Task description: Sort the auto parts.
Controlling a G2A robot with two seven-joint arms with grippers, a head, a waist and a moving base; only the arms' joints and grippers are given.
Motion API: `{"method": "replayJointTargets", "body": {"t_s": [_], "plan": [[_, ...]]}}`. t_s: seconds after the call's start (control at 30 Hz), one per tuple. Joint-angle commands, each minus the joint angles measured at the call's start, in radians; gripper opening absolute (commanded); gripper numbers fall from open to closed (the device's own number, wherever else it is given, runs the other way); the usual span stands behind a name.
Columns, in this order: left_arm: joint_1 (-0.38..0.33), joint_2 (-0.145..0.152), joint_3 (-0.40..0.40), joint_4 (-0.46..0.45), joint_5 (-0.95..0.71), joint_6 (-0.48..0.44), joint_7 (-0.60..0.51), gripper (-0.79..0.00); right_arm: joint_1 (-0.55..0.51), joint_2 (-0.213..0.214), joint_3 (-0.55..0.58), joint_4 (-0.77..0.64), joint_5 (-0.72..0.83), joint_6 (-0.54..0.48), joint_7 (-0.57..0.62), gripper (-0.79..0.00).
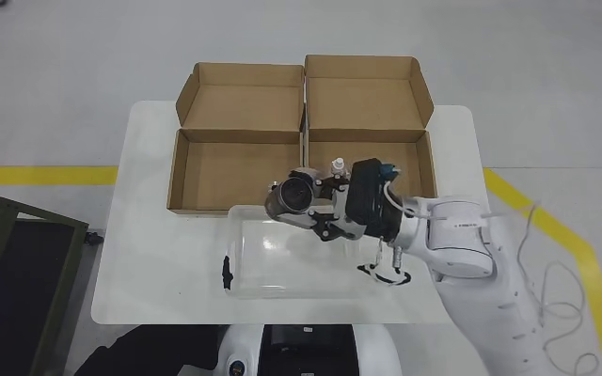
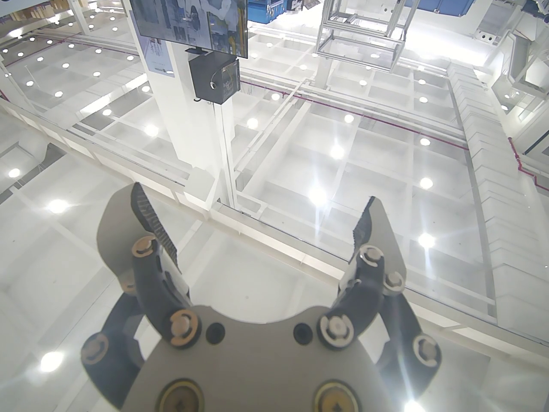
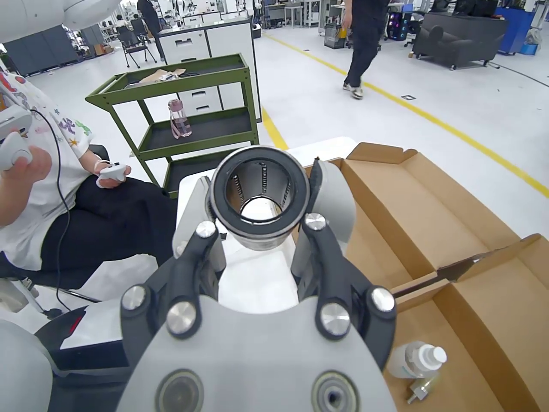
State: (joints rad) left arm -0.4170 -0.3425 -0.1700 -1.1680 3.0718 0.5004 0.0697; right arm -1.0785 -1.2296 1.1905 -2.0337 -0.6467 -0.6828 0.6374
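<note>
top view: right claw (image 1: 293,195) grips bearing (image 1: 293,193) over clear bin (image 1: 282,268), near cardboard box (image 1: 235,174); left claw (image 2: 253,207) spread, empty.

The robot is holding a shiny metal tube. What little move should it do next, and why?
Probably shift the right gripper a little deeper over the left box, then lower. It is shut on the metal tube, which hangs above that box's near corner. The right box holds a white bottle and a small fitting, seemingly a different kind.
</note>
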Motion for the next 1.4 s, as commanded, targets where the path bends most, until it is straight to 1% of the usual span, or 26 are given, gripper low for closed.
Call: {"method": "replayJointTargets", "body": {"t_s": [0.0,0.13,0.27,0.7,0.97,1.37], "plan": [[0.000,0.000,0.000,0.000,0.000,0.000,0.000,0.000,0.005,0.001,-0.005,0.012,0.004,-0.001,-0.005,-0.785],[0.000,0.000,0.000,0.000,0.000,0.000,0.000,0.000,0.016,0.003,-0.018,0.033,0.006,0.000,-0.011,-0.785],[0.000,0.000,0.000,0.000,0.000,0.000,0.000,0.000,0.030,0.002,-0.046,0.053,-0.027,0.021,0.000,-0.785],[0.000,0.000,0.000,0.000,0.000,0.000,0.000,0.000,0.130,-0.020,-0.223,0.181,-0.192,0.110,0.022,-0.785],[0.000,0.000,0.000,0.000,0.000,0.000,0.000,0.000,0.238,-0.053,-0.343,0.298,-0.234,0.179,0.029,-0.785],[0.000,0.000,0.000,0.000,0.000,0.000,0.000,0.000,0.405,-0.122,-0.485,0.480,-0.221,0.260,0.022,-0.785]]}}
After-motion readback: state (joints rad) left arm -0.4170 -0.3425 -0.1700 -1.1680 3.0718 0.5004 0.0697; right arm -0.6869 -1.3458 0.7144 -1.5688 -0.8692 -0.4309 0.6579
